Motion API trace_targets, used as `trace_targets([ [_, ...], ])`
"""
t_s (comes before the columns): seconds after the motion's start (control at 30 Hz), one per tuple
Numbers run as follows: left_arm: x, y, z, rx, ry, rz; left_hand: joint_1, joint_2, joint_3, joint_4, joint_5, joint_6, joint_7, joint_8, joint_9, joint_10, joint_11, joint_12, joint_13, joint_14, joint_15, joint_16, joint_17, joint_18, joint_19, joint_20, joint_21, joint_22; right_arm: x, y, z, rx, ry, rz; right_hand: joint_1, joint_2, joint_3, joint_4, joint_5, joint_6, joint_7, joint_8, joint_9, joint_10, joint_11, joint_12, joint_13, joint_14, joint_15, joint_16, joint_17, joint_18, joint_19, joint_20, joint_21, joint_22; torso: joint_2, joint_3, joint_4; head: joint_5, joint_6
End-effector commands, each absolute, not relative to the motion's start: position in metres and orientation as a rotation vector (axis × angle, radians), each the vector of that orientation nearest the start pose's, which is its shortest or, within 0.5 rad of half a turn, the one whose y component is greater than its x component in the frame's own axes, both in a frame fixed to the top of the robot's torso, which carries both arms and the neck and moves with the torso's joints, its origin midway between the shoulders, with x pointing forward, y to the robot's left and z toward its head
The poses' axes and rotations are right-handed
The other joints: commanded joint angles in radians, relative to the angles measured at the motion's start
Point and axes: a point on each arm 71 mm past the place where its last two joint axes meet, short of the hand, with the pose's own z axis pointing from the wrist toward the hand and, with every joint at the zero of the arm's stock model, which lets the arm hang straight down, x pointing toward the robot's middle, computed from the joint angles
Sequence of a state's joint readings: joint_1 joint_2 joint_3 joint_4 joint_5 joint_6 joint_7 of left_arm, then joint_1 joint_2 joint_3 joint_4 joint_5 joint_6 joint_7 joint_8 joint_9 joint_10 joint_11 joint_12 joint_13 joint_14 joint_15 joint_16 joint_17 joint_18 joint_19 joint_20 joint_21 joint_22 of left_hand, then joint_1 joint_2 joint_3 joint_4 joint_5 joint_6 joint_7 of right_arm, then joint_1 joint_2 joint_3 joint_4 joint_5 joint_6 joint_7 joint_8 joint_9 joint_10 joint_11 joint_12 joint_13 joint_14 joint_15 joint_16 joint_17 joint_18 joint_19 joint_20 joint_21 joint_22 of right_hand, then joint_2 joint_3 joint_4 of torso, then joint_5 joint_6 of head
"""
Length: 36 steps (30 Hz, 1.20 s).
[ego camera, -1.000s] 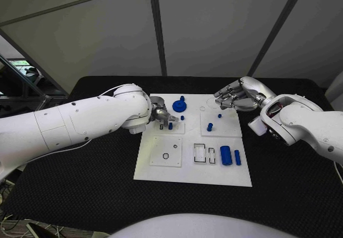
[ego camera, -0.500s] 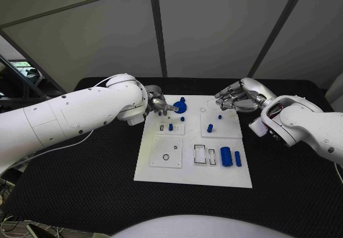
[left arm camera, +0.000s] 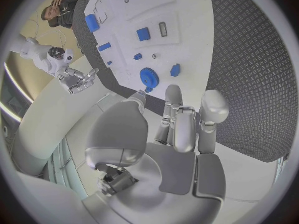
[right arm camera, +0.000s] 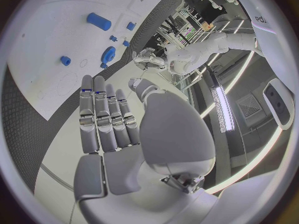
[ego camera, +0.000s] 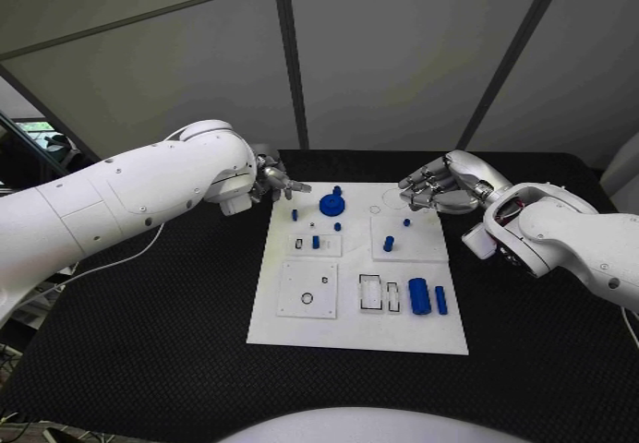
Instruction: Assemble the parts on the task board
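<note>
We are seeing the task board (ego camera: 304, 337) lying flat mid-table (ego camera: 133, 369), its long axis running away from the robot. The big blue cylinder (ego camera: 419, 295) and the slim blue bar (ego camera: 440, 298) are lying side by side on its near right part, long axes along the board's length; the blue gear (ego camera: 331, 203) is sitting near the far edge. Left hand (ego camera: 273, 180) is hovering just off the far left corner, fingers partly curled, empty. Right hand (ego camera: 433, 192) is hovering over the far right corner, fingers curled loosely, gripping nothing.

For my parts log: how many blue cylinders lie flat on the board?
2: a thick cylinder and a thin cylinder to its right, near the task board's right edge.
</note>
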<state>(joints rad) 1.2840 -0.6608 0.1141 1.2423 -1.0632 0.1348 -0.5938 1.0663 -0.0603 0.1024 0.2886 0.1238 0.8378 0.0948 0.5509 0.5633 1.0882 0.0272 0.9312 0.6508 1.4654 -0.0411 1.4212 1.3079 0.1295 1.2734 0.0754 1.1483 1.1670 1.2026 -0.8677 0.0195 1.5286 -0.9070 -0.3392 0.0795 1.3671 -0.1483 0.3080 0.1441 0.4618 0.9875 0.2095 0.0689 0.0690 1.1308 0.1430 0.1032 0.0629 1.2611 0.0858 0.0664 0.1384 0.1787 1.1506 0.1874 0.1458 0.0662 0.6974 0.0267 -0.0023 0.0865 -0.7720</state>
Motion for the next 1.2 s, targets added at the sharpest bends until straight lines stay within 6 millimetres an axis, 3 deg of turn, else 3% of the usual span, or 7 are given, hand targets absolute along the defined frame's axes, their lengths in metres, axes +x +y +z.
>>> trace_targets([
  [0.03, 0.561, 0.211, -0.152, -0.369, 2.218, -0.383, -0.002, 0.014, -0.01, 0.001, -0.002, 0.002, 0.004, -0.005, -0.008, -0.008, -0.001, -0.004, -0.003, 0.024, 0.006, -0.005, 0.052, -0.014, -0.009, -0.002, -0.006, -0.004, 0.493, -0.21, -0.157, 0.31, 1.628, 1.042, -0.009, 0.005, 0.001, -0.003, 0.005, -0.004, -0.001, -0.001, 0.0, -0.005, 0.001, -0.003, 0.002, -0.008, 0.002, -0.005, -0.002, 0.003, -0.006, 0.002, -0.005, -0.001, 0.002, -0.0006, -0.0026, 0.003, 0.002],
  [0.17, 0.569, 0.213, -0.154, -0.363, 2.235, -0.339, 0.002, 0.025, -0.032, 0.0, -0.002, 0.006, 0.007, -0.011, -0.024, -0.015, 0.002, -0.005, -0.008, 0.015, 0.009, -0.016, 0.037, -0.009, -0.022, 0.002, -0.028, -0.021, 0.493, -0.21, -0.157, 0.308, 1.635, 1.043, -0.008, 0.006, 0.002, -0.003, 0.005, -0.004, -0.001, -0.001, 0.001, -0.004, 0.001, -0.002, 0.002, -0.008, 0.002, -0.005, -0.002, 0.004, -0.006, 0.002, -0.006, -0.001, 0.004, 0.0008, -0.004, 0.011, 0.001],
  [0.33, 0.575, 0.213, -0.159, -0.343, 2.263, -0.293, 0.004, 0.029, -0.04, 0.0, -0.003, 0.008, 0.007, -0.012, -0.029, -0.019, 0.003, -0.006, -0.01, 0.013, 0.01, -0.018, 0.034, -0.008, -0.025, 0.003, -0.032, -0.023, 0.493, -0.21, -0.158, 0.306, 1.642, 1.045, -0.008, 0.006, 0.002, -0.003, 0.005, -0.004, -0.001, -0.001, 0.001, -0.004, 0.001, -0.002, 0.002, -0.008, 0.002, -0.005, -0.002, 0.004, -0.006, 0.002, -0.006, -0.001, 0.004, -0.0001, -0.0016, 0.01, 0.0],
  [0.5, 0.577, 0.211, -0.164, -0.289, 2.299, -0.219, 0.006, 0.035, -0.058, 0.001, -0.013, 0.017, 0.006, -0.011, -0.038, -0.02, 0.002, -0.006, -0.014, 0.013, 0.01, -0.016, 0.034, -0.009, -0.023, 0.004, -0.033, -0.021, 0.493, -0.209, -0.159, 0.301, 1.652, 1.054, -0.007, 0.008, 0.003, -0.004, 0.006, -0.003, -0.002, 0.0, 0.001, -0.003, 0.0, -0.002, 0.002, -0.009, 0.002, -0.004, -0.003, 0.004, -0.006, 0.002, -0.007, -0.001, 0.003, -0.0018, -0.0035, 0.009, -0.004],
  [1.2, 0.576, 0.203, -0.167, -0.237, 2.334, -0.195, 0.031, 0.058, -0.086, -0.004, -0.013, 0.042, -0.002, 0.001, -0.052, -0.012, -0.004, -0.001, -0.022, 0.023, 0.006, 0.002, 0.054, -0.012, -0.008, 0.002, -0.019, -0.003, 0.494, -0.207, -0.159, 0.296, 1.654, 1.061, -0.004, 0.011, 0.006, -0.005, 0.007, -0.001, -0.003, 0.001, 0.001, 0.0, -0.001, -0.001, 0.002, -0.008, 0.001, -0.003, -0.003, 0.005, -0.006, 0.002, -0.008, 0.0, 0.002, -0.0006, -0.0019, 0.009, -0.004],
])
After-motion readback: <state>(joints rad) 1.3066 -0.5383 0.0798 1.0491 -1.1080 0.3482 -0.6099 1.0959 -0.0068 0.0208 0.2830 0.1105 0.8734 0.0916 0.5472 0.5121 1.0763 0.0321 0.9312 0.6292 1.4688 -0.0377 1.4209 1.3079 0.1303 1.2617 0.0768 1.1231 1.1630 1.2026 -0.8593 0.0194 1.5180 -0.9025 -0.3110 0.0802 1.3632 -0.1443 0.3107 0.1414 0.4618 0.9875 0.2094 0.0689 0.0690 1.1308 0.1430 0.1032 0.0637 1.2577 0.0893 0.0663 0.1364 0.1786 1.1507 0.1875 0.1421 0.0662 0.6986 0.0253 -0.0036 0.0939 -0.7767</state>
